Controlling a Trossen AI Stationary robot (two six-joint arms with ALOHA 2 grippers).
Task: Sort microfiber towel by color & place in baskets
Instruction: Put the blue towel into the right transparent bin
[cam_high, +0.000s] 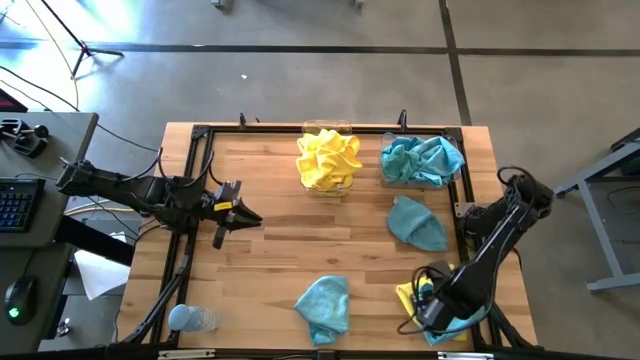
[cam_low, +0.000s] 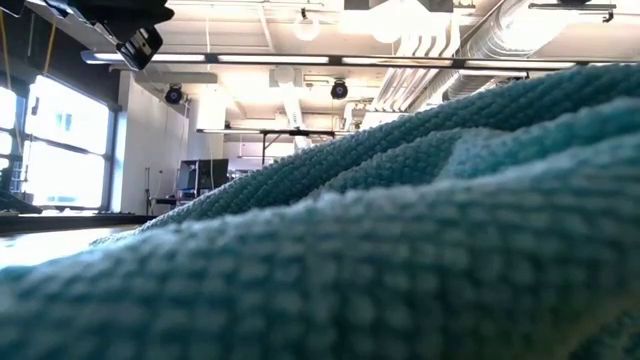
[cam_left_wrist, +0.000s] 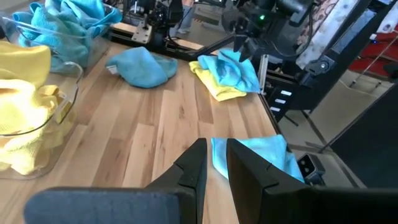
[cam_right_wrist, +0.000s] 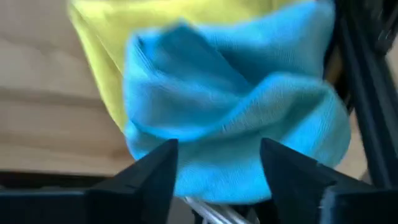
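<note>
Right end effector (cam_high: 432, 300) hovering at the near right corner of the desk (cam_high: 270, 250), fingers spread over a teal towel (cam_right_wrist: 236, 124) lying on a yellow one (cam_high: 406, 296); nothing pinched.

Left end effector (cam_high: 224, 236) waiting mid-left, fingers narrowly apart, empty.

Sorting partly done:
- yellow basket (cam_high: 326, 160) and teal basket (cam_high: 420, 160) at the far edge, both filling.
- Remaining loose: teal towel at right (cam_high: 416, 222), teal towel at near centre (cam_high: 324, 305), plus the corner pair.

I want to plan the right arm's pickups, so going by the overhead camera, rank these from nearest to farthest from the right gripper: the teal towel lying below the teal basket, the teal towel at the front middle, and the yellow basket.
From the right gripper, front right:
1. Teal towel below the teal basket, toward the back.
2. Teal towel at the front middle, to its left.
3. Yellow basket, back centre, clearly farthest.
</note>
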